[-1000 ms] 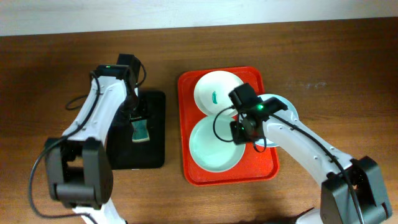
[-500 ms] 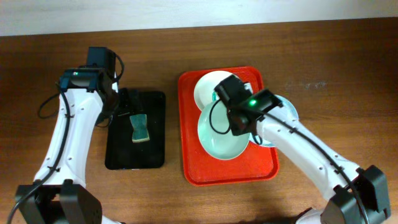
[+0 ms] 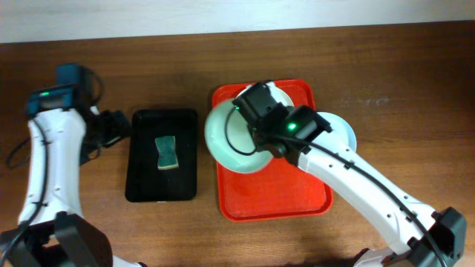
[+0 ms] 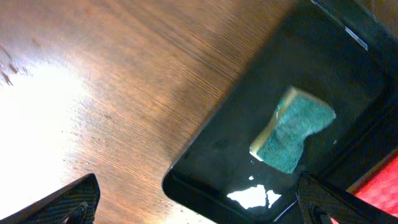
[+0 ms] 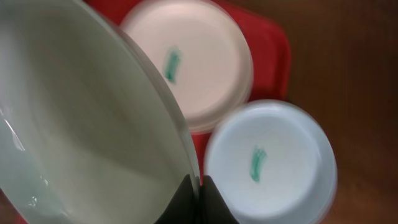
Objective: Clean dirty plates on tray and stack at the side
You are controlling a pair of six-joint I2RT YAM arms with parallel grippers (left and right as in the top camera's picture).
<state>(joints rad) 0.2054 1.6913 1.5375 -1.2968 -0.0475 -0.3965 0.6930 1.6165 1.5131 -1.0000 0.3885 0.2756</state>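
My right gripper (image 3: pixel 260 143) is shut on the rim of a pale mint plate (image 3: pixel 231 137) and holds it tilted above the left side of the red tray (image 3: pixel 274 196). In the right wrist view the fingers (image 5: pixel 199 194) pinch that plate's edge (image 5: pixel 81 124). A white plate (image 5: pixel 186 62) with a green smear lies at the tray's back. A light blue plate (image 5: pixel 267 162) with a green smear lies at the tray's right edge (image 3: pixel 343 133). My left gripper (image 3: pixel 117 126) is open and empty, left of the black tray.
A black tray (image 3: pixel 162 189) lies left of the red tray, with a green sponge (image 3: pixel 168 152) on it. In the left wrist view (image 4: pixel 205 208) the open fingers straddle the black tray's corner (image 4: pixel 205 162), with the sponge (image 4: pixel 293 127) beyond. Bare wood surrounds both trays.
My right gripper has lifted the mint plate off the tray's front and carried it back and left, tilting it. My left arm has swung left off the black tray, away from the sponge.
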